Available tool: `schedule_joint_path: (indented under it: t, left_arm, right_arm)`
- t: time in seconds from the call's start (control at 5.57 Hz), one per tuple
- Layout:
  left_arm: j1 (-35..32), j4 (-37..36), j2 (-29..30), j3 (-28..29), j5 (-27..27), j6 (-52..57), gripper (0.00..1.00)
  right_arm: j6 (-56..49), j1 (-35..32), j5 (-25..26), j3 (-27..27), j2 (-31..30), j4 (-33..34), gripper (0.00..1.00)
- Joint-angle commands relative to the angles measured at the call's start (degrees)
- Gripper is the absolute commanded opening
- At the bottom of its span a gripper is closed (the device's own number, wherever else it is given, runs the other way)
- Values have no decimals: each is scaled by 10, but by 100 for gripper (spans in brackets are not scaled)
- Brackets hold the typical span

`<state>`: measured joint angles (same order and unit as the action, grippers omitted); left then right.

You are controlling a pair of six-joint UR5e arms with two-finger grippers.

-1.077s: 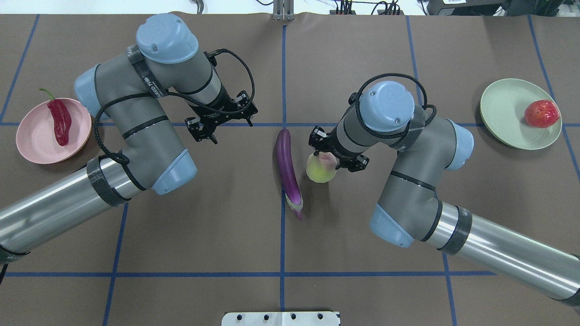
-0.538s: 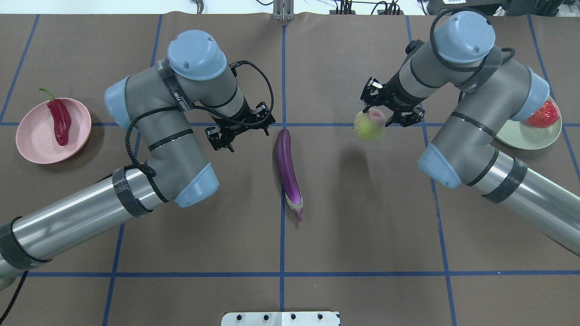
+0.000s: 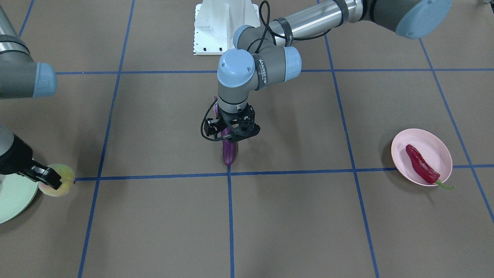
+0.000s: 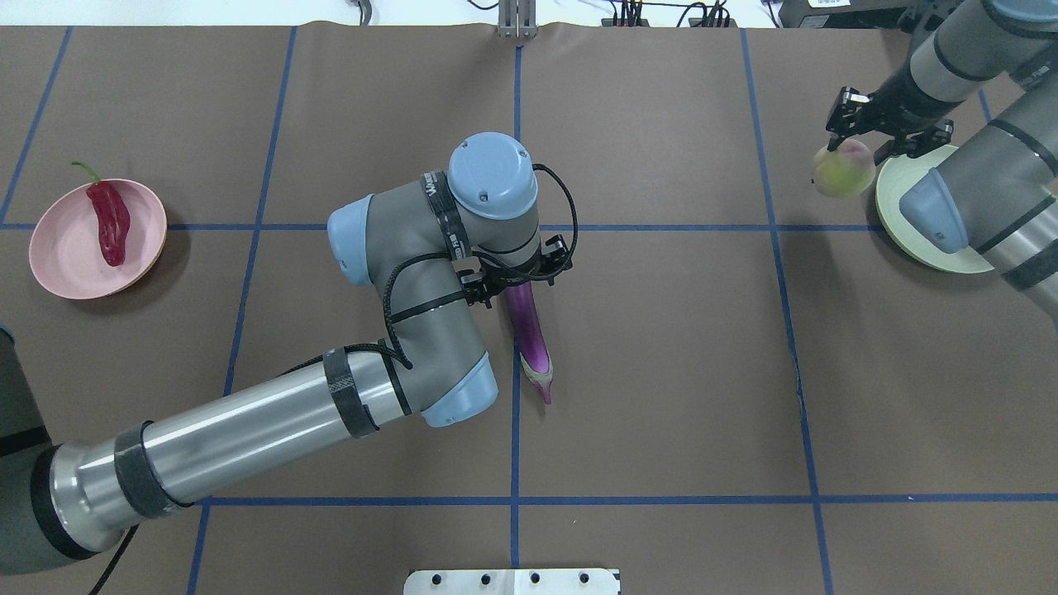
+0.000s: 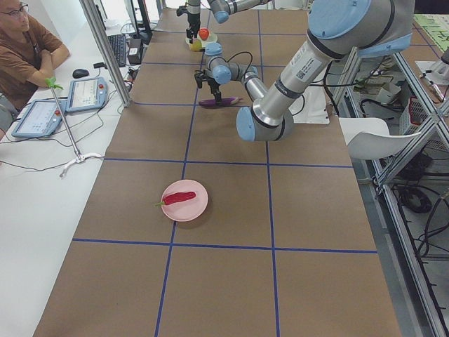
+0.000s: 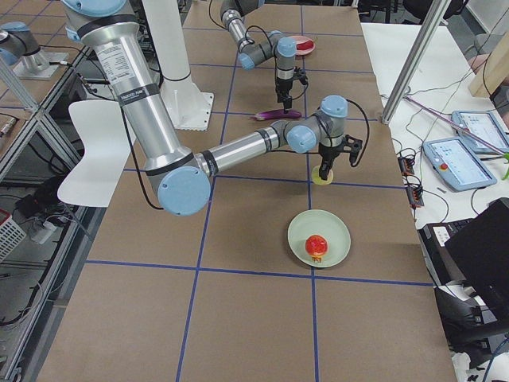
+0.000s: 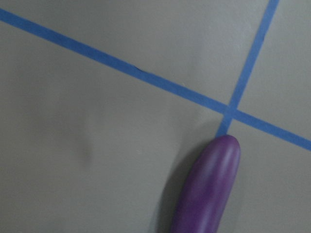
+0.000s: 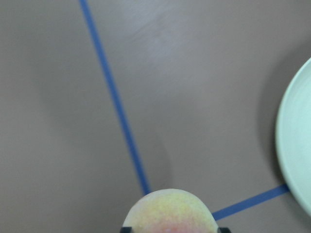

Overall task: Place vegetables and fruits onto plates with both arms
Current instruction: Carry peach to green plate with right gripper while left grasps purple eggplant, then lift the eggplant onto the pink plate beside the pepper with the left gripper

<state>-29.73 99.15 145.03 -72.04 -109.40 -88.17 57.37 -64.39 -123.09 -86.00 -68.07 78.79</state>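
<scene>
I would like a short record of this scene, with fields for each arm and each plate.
left gripper: above the eggplant, which lies on the table; grip unclear
right gripper: holds the peach in the air, beside the green plate
green plate: pomegranate
pink plate: chili

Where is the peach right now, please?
The peach is at the overhead view's far right, in the right gripper, just left of the mint green plate.
</scene>
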Motion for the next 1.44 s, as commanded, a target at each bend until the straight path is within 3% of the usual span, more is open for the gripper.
schedule_joint_path:
  t: [0.0, 0.18, 0.36, 0.54, 0.72, 1.08, 1.26]
  left_arm:
    - [13, 1, 11, 19, 19, 36, 91]
    - [14, 1, 12, 19, 19, 35, 10]
    - [12, -3, 17, 15, 20, 36, 0]
    - [-11, -5, 17, 4, 18, 37, 0]
    - [-36, -6, -3, -12, 15, 78, 0]
    - [-120, -7, -158, -121, -48, 209, 0]
    - [-180, -7, -258, -168, -71, 302, 0]
  right_arm:
    - [-93, -43, 0, 42, -17, -1, 0]
    - [-141, -56, 0, 70, -26, -5, 0]
    - [-152, -56, 2, 99, -29, -7, 0]
    - [-182, -57, 0, 110, -31, -7, 24]
    - [-182, -56, 0, 106, -31, -8, 99]
    - [-181, -56, -17, 54, -32, -8, 100]
    - [-177, -56, -54, 31, -31, -8, 100]
